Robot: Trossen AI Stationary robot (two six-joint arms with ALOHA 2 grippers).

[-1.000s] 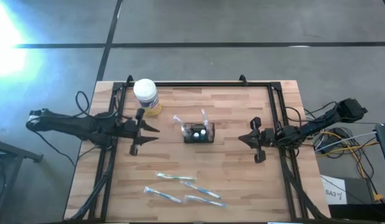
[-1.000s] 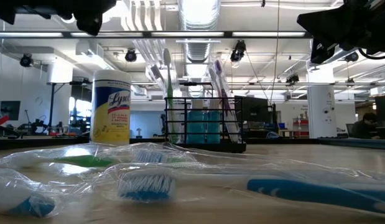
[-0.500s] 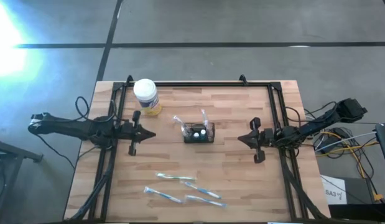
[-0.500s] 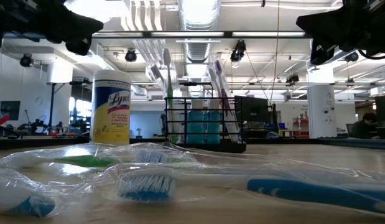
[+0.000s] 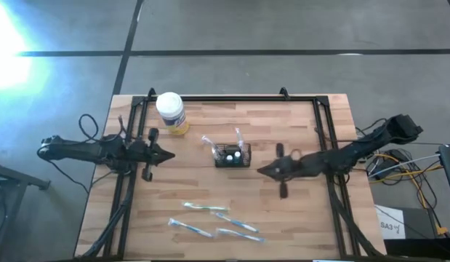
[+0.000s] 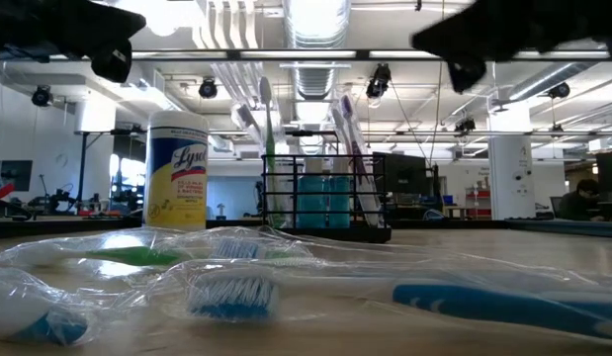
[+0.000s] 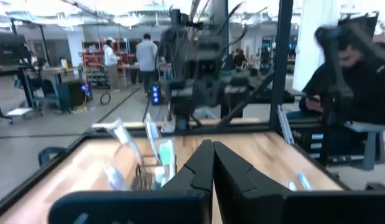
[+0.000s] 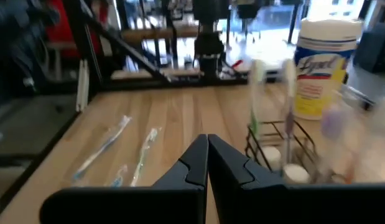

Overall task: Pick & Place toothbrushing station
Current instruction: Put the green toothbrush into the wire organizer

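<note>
The toothbrushing station (image 5: pixel 232 156) is a small black wire holder with toothbrushes standing in it; it rests on its base at the table's middle and shows in the low view (image 6: pixel 325 198). My right gripper (image 5: pixel 259 172) is shut and empty, above the table just right of the station. My left gripper (image 5: pixel 172 155) is shut and empty at the table's left side, pointing toward the station. The station also shows in the right wrist view (image 8: pixel 282 152) and the left wrist view (image 7: pixel 152 168).
A yellow wipes canister with a white lid (image 5: pixel 171 112) stands at the far left. Several wrapped toothbrushes (image 5: pixel 214 221) lie near the front edge. A black frame (image 5: pixel 232 97) borders the wooden table. People show in the room beyond (image 7: pixel 144 53).
My right gripper has moved toward the table's left, from the right frame rail to just right of the station. My left gripper has drawn back toward the table's left edge. The station has stayed in place.
</note>
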